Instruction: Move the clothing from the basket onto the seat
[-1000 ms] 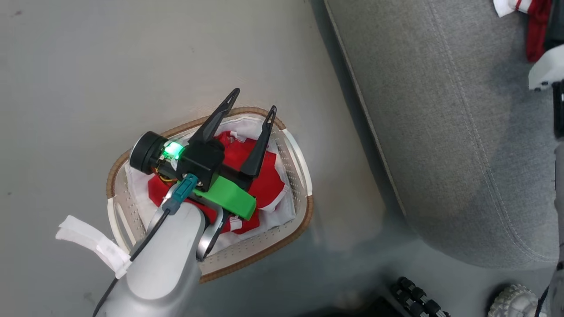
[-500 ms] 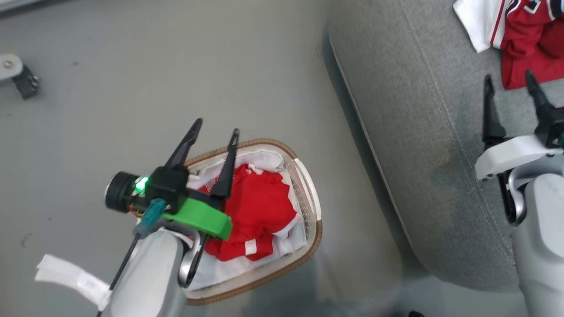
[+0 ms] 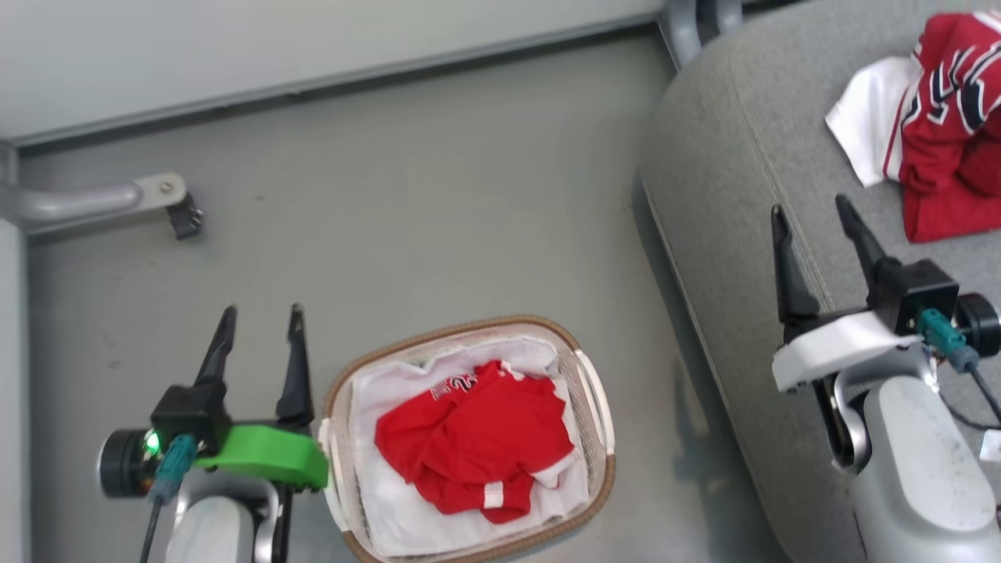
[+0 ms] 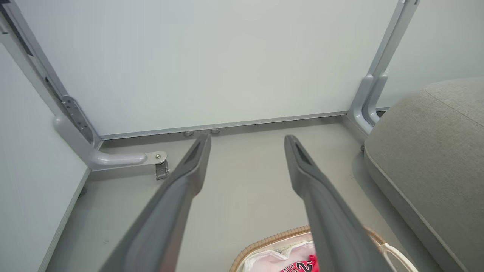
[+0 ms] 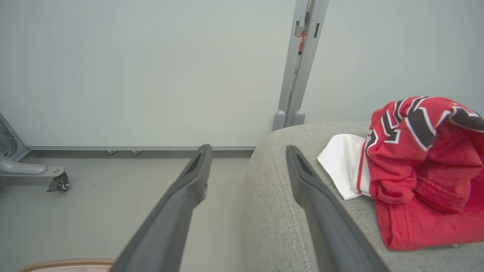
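Note:
A crumpled red jersey (image 3: 477, 438) lies in the oval white basket (image 3: 598, 407) with its brown woven rim, on the floor at the head view's lower middle; the basket's rim (image 4: 264, 241) also peeks in at the left wrist view's bottom. Another heap of red and white clothing (image 3: 938, 148) rests on the grey seat (image 3: 727, 188) at the upper right, seen close in the right wrist view (image 5: 423, 166). My left gripper (image 3: 262, 328) stands open and empty just left of the basket. My right gripper (image 3: 813, 219) hangs open and empty over the seat's edge (image 5: 280, 211), left of the heap.
A pale wall panel (image 3: 235, 47) runs along the back, with a grey metal foot on a caster (image 3: 168, 203) at the left and an upright grey post (image 5: 298, 68) beside the seat's corner. Bare grey floor (image 3: 438, 227) lies between wall, basket and seat.
The head camera has tilted up, bringing the wall and more of the seat into view. My left gripper has moved off the basket to its left side; my right gripper has moved too.

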### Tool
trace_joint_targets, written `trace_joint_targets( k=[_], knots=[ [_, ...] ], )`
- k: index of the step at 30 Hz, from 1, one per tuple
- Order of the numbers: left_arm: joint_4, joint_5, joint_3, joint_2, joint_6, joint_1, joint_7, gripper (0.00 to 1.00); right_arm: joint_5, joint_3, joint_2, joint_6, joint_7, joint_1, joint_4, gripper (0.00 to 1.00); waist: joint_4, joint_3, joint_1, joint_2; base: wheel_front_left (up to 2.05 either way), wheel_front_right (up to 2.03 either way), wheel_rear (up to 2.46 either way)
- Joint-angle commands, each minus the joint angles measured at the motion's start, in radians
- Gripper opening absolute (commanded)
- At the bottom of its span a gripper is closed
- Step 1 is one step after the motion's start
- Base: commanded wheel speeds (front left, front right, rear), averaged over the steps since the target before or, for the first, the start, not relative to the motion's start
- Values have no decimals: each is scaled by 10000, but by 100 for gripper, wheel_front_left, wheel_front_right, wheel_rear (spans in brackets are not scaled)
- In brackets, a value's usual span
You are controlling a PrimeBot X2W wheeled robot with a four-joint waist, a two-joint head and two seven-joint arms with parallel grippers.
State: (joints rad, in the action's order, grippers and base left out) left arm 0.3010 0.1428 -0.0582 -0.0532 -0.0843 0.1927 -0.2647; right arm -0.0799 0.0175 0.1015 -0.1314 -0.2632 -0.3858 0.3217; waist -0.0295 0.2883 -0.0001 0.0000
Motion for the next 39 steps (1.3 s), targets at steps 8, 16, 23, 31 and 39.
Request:
trace_joint_targets(
  k=[8, 16, 23, 31, 39],
  knots=[
    [144, -127, 835, 18, -130, -1209, 7, 100, -166, -118, -222, 14, -22, 1330, 176, 100, 839, -1970, 1, 0, 0, 0, 0],
    [235, 97, 1037, 20, -248, -1993, 7, 100, -206, -388, -315, 14, -22, 2283, 486, 100, 794, -2574, 1, 0, 0, 0, 0],
    [336, 224, 797, 20, -282, -2091, 7, 100, -230, -436, -343, 14, -22, 2367, 502, 100, 731, -2469, 1, 0, 0, 0, 0],
    [884, 495, -299, 15, -360, -1125, 8, 100, -289, -558, -301, 14, -22, 1328, -106, 100, 381, -1095, 1, 0, 0, 0, 0],
    [2659, 859, -1956, 4, -450, 743, 4, 100, -421, -911, -250, 14, -22, -329, -1068, 100, -312, 1138, 1, 0, 0, 0, 0]
  ],
)
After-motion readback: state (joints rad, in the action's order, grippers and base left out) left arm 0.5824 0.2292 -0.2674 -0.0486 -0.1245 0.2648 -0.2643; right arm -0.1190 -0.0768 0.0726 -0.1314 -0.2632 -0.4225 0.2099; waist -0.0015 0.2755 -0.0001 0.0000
